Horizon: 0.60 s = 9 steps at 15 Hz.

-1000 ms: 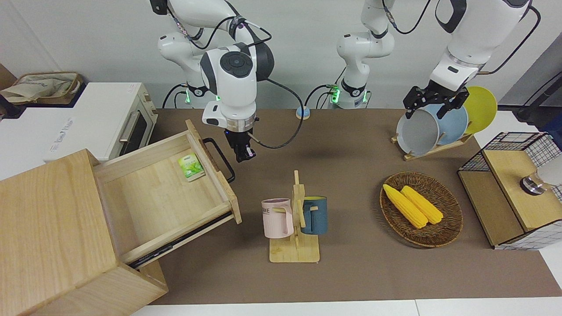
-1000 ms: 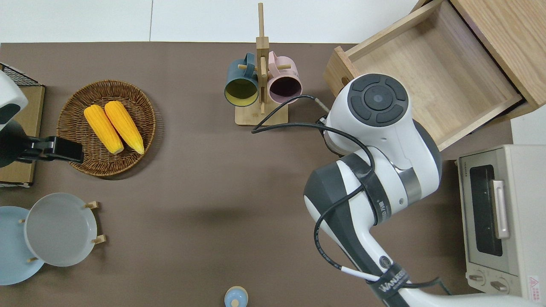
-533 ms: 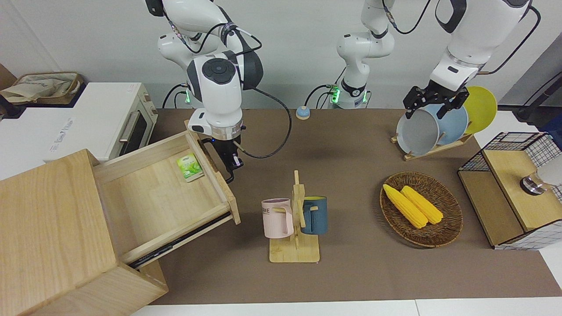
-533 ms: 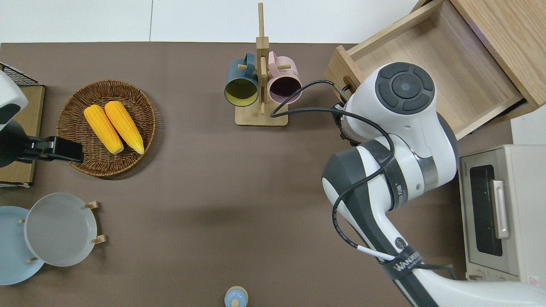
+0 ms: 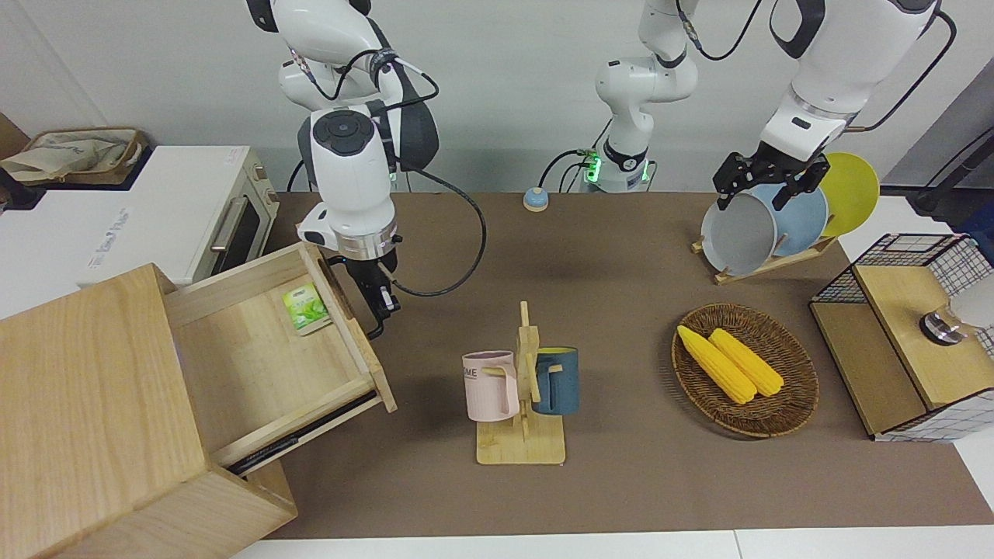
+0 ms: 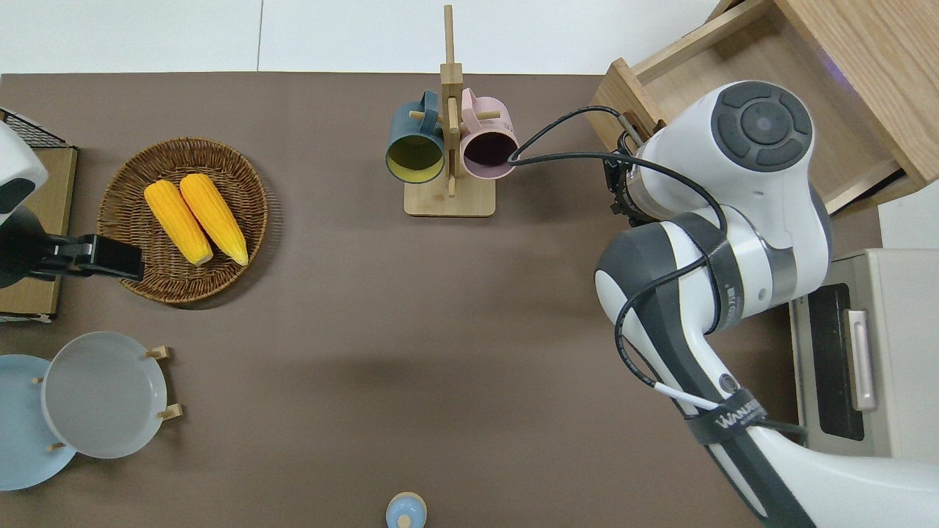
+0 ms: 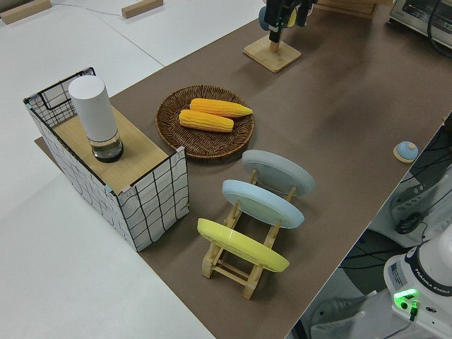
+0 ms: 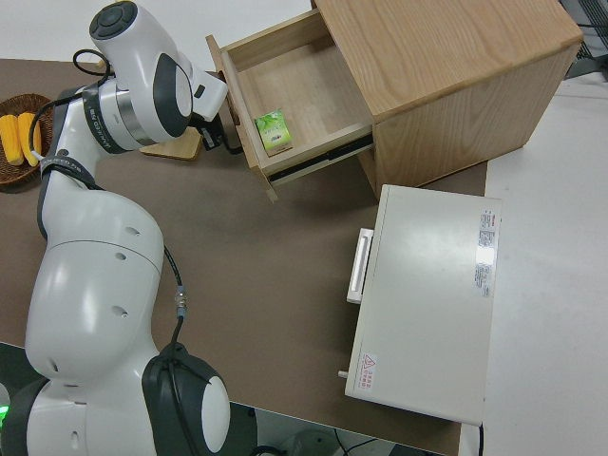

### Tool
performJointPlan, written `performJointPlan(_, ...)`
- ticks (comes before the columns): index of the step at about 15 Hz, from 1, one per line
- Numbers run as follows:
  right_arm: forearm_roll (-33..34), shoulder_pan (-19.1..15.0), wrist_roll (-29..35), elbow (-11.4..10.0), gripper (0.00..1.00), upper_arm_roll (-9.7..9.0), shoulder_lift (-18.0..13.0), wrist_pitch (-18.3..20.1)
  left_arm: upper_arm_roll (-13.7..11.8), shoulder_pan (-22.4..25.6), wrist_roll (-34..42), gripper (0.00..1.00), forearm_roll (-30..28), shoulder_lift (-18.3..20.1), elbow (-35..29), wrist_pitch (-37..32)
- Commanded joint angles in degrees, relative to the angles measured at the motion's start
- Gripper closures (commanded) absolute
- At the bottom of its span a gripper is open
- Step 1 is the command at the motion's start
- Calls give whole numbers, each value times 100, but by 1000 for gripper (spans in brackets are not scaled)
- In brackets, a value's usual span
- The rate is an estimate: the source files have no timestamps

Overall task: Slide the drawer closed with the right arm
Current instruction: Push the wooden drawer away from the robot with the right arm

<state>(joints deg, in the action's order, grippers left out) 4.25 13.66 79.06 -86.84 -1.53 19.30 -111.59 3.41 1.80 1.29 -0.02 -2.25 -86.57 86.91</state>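
Note:
The light-wood drawer [image 5: 264, 357] stands partly out of its big wooden box [image 5: 85, 419] at the right arm's end of the table. A small green packet [image 5: 304, 308] lies inside it. My right gripper [image 5: 380, 297] is low at the drawer's front panel, against the black loop handle [image 5: 375, 329], with its fingers shut and nothing held. The right side view shows the same gripper [image 8: 226, 133] pressed to the front of the drawer [image 8: 304, 90]. In the overhead view the right arm's wrist hides the gripper. The left arm is parked, its gripper [image 5: 765, 186] open.
A white oven [image 5: 194, 210] stands beside the box, nearer to the robots. A wooden mug rack [image 5: 522, 388] with two mugs is mid-table. A wicker basket [image 5: 784, 411] of corn, a plate rack [image 5: 769, 260] and a wire-mesh rack [image 5: 908, 334] stand toward the left arm's end.
My right gripper has come to the drawer's front and pushed it. The drawer has slid some way into the box, and the arm has followed it.

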Motion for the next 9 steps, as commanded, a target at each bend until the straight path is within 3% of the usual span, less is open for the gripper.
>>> performJointPlan(1,-187,-302,-477,220,1000,-84,206,-100,37,22,55,7,98,-65,149,-113)
performJointPlan(5,-600,-654,-1339,264,1000,-102,215,-100,37,22,55,7,98,-65,149,-113)
performJointPlan(9,-609,-891,-1420,343,1000,-102,259,-108,37,22,55,7,98,-65,149,-113)
